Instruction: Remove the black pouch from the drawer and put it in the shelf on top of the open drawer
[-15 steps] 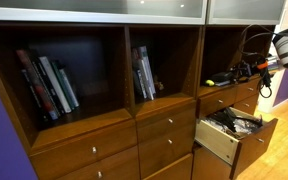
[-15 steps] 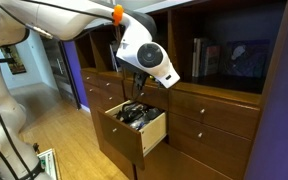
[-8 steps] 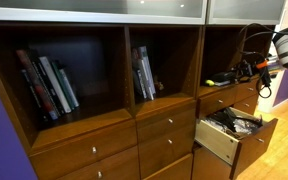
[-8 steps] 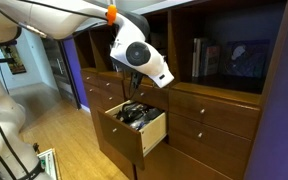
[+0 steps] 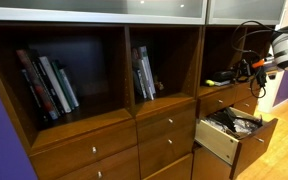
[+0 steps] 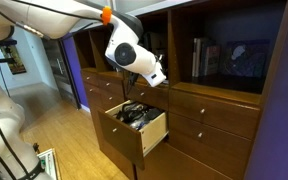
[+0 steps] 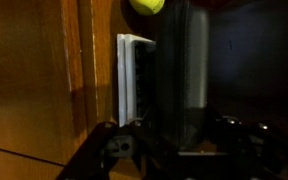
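A black pouch (image 7: 180, 70) hangs dark and upright between my fingers in the wrist view. My gripper (image 7: 179, 128) is shut on it. In an exterior view my gripper (image 5: 244, 69) is inside the shelf compartment (image 5: 222, 45) directly above the open drawer (image 5: 222, 142). In an exterior view the wrist (image 6: 134, 52) reaches into that shelf above the open drawer (image 6: 150, 134), and the fingers are hidden. The pouch itself can be made out in one exterior view.
The open drawer holds dark cables and clutter (image 5: 234, 122) (image 6: 134, 113). A white flat object (image 7: 134, 80) and a yellow ball (image 7: 147, 5) are on the shelf beside the pouch. Books (image 5: 144, 73) stand in the neighbouring compartments.
My arm is still in the shelf compartment above the open drawer, with the gripper still shut.
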Motion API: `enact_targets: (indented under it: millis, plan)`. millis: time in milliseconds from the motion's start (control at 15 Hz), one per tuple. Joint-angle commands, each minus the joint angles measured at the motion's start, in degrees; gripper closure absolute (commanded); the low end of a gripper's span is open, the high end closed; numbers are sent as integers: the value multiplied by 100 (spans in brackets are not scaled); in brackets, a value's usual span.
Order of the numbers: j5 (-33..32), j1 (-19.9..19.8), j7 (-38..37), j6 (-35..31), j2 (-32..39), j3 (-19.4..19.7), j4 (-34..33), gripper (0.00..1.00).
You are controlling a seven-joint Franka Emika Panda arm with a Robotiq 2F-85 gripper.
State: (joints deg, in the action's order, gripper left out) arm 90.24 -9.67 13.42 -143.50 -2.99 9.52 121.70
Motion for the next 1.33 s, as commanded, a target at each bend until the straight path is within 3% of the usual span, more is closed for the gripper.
enact_targets:
  millis: [0,400,467,533,800,1133,1267]
  plan:
    - [532,108,80,-343,-103,-112,25,78]
    - [787,185,265,-801,30,-211,-47,78]
    - [856,192,345,-850,25,-209,-69,28]
    - [879,196,392,-907,21,-214,-75,26]
    - [743,163,393,-913,-40,-191,-71,2]
    - [397,127,276,-831,-179,-162,-12,0]
    - [-171,89,31,-598,-272,-125,83,0]
